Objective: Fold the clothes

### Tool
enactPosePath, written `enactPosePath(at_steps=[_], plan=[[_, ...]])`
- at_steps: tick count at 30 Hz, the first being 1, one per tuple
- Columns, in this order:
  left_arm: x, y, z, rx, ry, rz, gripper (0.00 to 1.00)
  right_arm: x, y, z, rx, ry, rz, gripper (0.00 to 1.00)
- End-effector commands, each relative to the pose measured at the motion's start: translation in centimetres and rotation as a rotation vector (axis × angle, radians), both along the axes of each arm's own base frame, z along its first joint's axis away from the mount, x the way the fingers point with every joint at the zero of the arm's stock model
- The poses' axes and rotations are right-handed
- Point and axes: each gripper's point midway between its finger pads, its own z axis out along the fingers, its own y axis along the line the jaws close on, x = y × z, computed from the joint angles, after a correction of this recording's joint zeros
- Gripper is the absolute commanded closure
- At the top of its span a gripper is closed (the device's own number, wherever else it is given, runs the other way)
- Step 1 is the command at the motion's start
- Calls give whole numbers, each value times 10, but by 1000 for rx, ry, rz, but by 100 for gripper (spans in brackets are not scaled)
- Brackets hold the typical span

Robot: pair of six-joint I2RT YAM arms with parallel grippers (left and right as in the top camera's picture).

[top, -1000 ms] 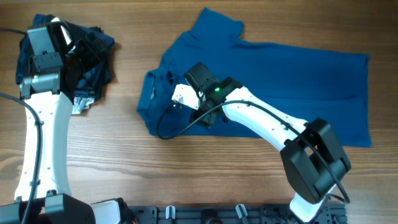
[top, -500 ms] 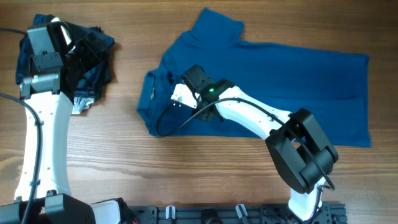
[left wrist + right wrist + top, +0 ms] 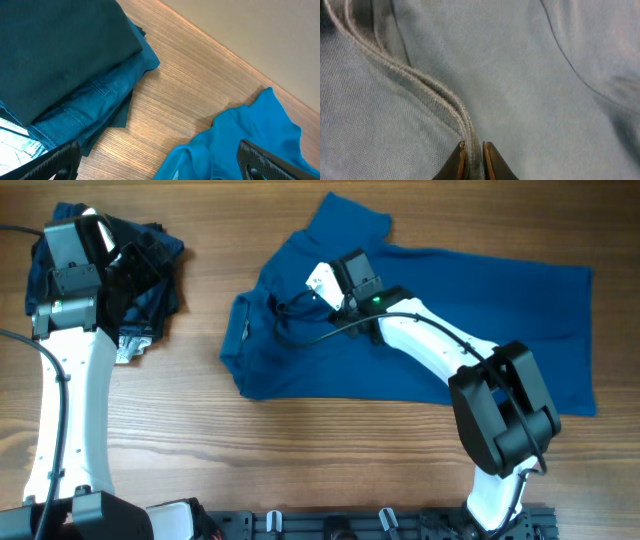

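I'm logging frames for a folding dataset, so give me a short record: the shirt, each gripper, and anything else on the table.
shirt: blue, mostly spread on the table, bunched at its left end, not folded
right gripper: shut on a seamed edge of the shirt
left gripper: open, empty, above the pile of dark clothes
pile position: at the table's left side, apart from the shirt
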Motion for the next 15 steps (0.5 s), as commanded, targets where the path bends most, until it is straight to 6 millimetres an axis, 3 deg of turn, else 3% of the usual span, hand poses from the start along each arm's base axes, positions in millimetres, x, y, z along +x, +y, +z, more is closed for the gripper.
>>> enactPosePath(at_steps=[1, 6, 9, 11, 12, 13, 14, 15], plan=[[1, 3, -2, -5, 3, 17, 0, 2, 11, -23, 37, 24, 9, 85], [1, 3, -2, -5, 3, 17, 0, 28, -18, -34, -53, -68, -155, 91], [1, 3, -2, -5, 3, 17, 0, 59, -66, -17, -40, -187, -441, 96], [1, 3, -2, -5, 3, 17, 0, 66, -76, -10, -31, -212, -474, 95], [1, 3, -2, -5, 3, 17, 0, 68, -75, -3, -20, -225, -476, 84], [1, 3, -2, -5, 2, 17, 0, 72, -73, 9, -3, -244, -477, 62], [1, 3, -2, -5, 3, 17, 0, 75, -68, 32, 29, -281, -473, 16], [1, 3, -2, -5, 3, 17, 0, 74, -63, 43, 50, -294, -462, 8]])
